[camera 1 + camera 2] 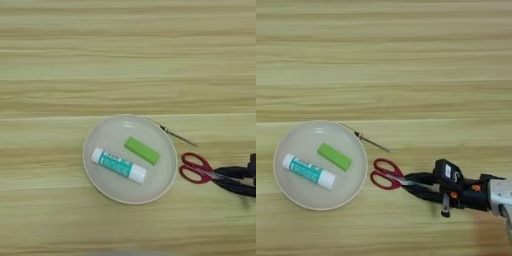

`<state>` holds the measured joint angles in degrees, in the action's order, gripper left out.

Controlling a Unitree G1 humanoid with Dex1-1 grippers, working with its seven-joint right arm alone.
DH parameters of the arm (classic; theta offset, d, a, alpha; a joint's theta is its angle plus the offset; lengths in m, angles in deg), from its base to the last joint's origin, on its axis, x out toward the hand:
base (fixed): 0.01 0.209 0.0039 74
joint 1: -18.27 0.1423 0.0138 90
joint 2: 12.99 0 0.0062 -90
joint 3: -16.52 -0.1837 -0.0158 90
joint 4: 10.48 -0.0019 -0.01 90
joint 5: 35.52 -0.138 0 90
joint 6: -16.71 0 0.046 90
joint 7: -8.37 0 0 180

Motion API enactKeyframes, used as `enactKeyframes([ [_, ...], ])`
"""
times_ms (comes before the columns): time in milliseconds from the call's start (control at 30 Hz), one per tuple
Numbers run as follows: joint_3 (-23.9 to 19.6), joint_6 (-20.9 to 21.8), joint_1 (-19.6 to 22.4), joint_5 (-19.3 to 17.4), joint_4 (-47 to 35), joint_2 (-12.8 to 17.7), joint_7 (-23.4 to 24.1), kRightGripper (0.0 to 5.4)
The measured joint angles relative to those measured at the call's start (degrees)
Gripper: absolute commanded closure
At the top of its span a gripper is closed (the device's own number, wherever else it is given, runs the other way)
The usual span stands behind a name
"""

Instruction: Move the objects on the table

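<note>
1. Scissors (196, 168) in the left eye view lie on the table (128, 60) at about 3 o'clock from the beige plate (97, 185), just beside its rim. Their red loops point toward the plate. A thin silver blade (177, 135) runs at about 1 o'clock from the plate, one end near the rim and its tip pointing away. The green block (142, 151) lies inside the plate. At 7 o'clock from it, apart from it, lies a white and teal glue stick (119, 165). Only my two black fingers (235, 173) show, at the right edge.

2. In the right eye view my claw (411, 184) comes in from 3 o'clock, with the silver forearm (501, 196) behind it. The two fingertips reach the right side of the red loops, one above and one below where the handles join. I cannot tell whether they are clenched on the scissors or only touching. The block and glue stick sit in the plate, well left of my claw.
</note>
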<state>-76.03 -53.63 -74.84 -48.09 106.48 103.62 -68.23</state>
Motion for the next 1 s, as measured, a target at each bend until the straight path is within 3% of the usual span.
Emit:
enactKeyframes([
  [600,0.35,0.65,0.57,-0.14,0.72,0.13,1.81,4.67],
  [1000,-1.36,-3.99,1.21,-1.37,0.34,-0.01,2.44,4.67],
])
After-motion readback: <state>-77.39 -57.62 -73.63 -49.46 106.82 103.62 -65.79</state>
